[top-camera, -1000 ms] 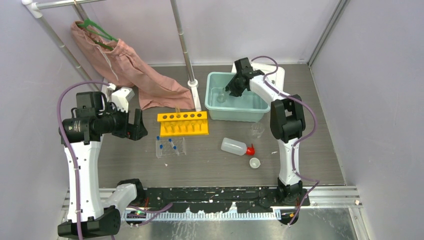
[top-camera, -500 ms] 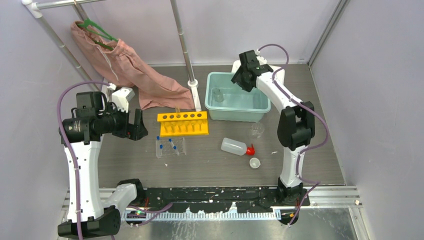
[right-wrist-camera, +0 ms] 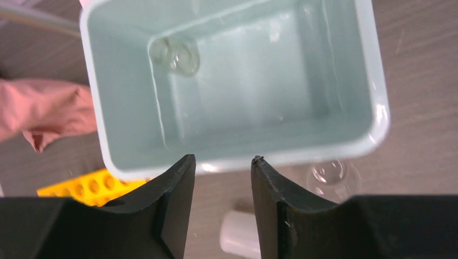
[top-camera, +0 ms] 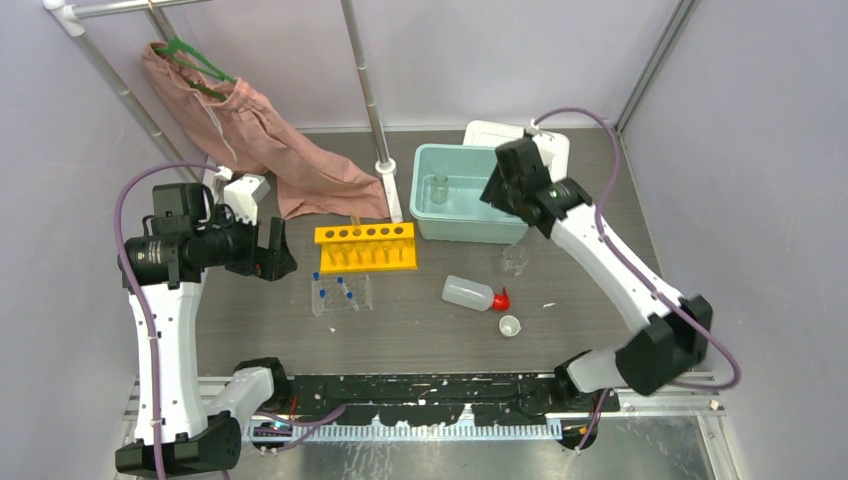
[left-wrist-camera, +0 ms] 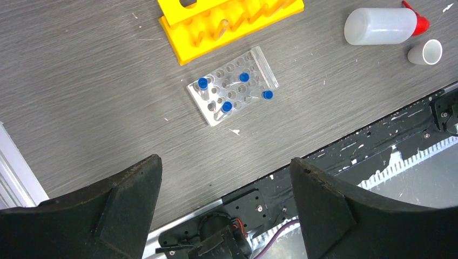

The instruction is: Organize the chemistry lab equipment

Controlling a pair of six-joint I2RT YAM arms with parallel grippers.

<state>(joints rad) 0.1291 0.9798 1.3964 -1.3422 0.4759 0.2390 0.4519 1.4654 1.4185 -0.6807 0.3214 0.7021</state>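
the right gripper (right-wrist-camera: 219, 159) is withdrawn, jaws slightly parted and empty; a beaker (right-wrist-camera: 174, 55) is left in the bin (right-wrist-camera: 378, 97) ahead; the second beaker (right-wrist-camera: 329, 172) beside them is judged next.

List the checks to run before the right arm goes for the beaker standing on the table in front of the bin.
1. Right gripper open and empty: ok.
2. First beaker upright inside the bin: ok.
3. Table beaker upright, nothing on top of it: ok.
4. Gap between the table beaker and the bin wall wide enough for a finger: cannot tell.
5. Squeeze bottle standing: not ok, it lies on its side near the table beaker.
6. Left gripper open and held above the well tray, touching nothing: ok.
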